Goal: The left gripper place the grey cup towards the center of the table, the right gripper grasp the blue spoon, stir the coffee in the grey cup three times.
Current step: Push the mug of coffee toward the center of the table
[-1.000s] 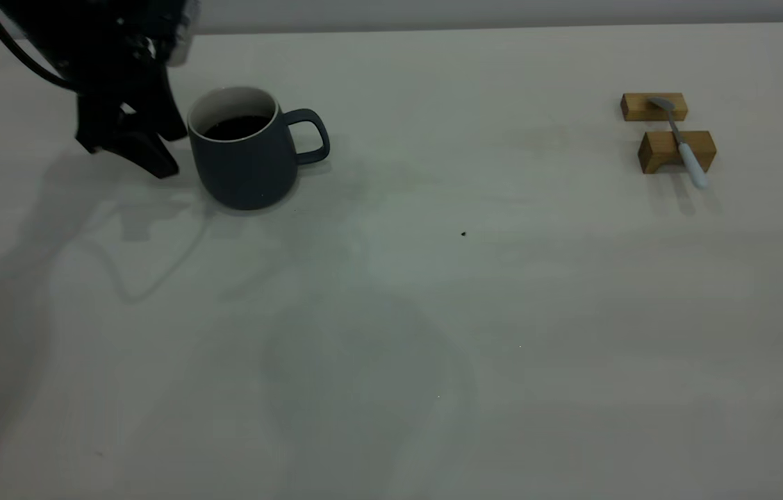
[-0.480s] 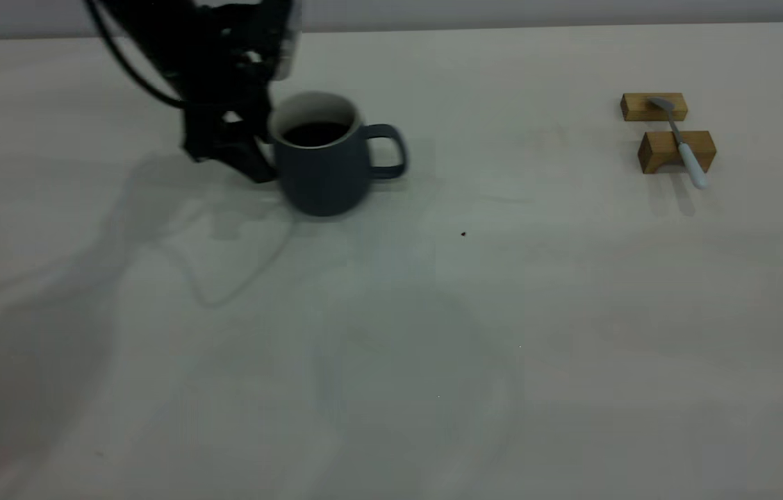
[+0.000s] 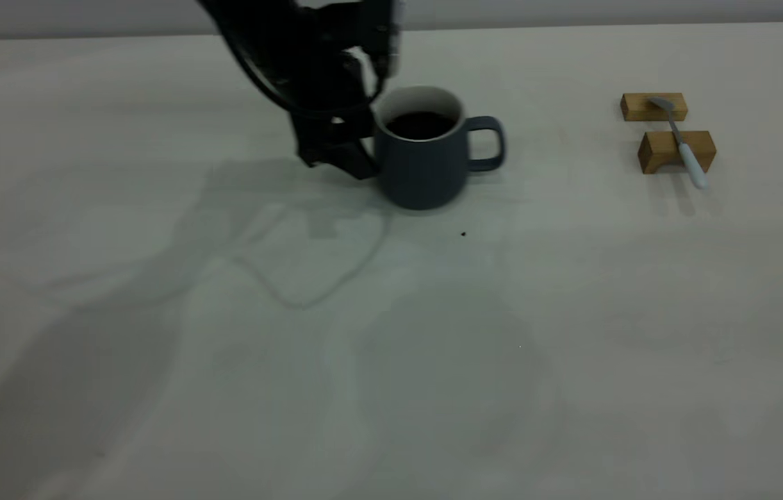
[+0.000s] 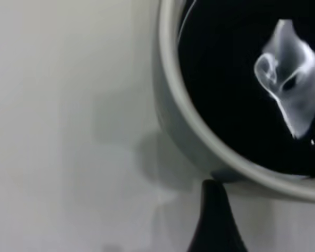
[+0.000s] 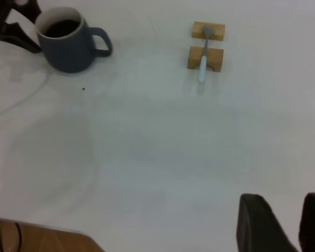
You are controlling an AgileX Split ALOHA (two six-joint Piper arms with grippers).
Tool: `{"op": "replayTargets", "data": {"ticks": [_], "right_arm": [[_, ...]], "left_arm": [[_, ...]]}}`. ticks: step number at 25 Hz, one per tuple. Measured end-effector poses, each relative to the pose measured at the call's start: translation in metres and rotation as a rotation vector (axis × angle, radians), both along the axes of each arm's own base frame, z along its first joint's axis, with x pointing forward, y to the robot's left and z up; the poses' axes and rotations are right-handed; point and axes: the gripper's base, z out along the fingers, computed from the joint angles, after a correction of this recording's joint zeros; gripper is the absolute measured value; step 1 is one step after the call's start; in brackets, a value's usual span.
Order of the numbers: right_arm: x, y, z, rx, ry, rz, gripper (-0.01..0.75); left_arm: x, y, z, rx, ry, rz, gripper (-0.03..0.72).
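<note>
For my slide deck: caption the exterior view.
Left gripper against the grey cup of coffee mid-table; blue spoon rests across two wooden blocks.

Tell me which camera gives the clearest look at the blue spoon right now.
The exterior view: the blue spoon lies across two wooden blocks, its bowl on the far block and its handle overhanging the near one. The right wrist view shows the same spoon, about as large in the frame. The left wrist view shows none of it.
</note>
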Motion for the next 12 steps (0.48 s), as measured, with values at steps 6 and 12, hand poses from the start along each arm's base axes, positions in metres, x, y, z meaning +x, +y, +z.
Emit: {"op": "replayTargets", "data": {"ticks": [6, 12], "right_arm": [[0.000, 0.000, 0.000, 0.000, 0.000, 0.000, 0.238], [0.000, 0.000, 0.000, 0.000, 0.000, 0.000, 0.238]], "left_arm": [[-0.004, -0.019, -0.001, -0.027, 0.007, 0.010, 0.585], [-0.007, -0.011, 0.008, 0.051, 0.076, 0.040, 0.585]]}}
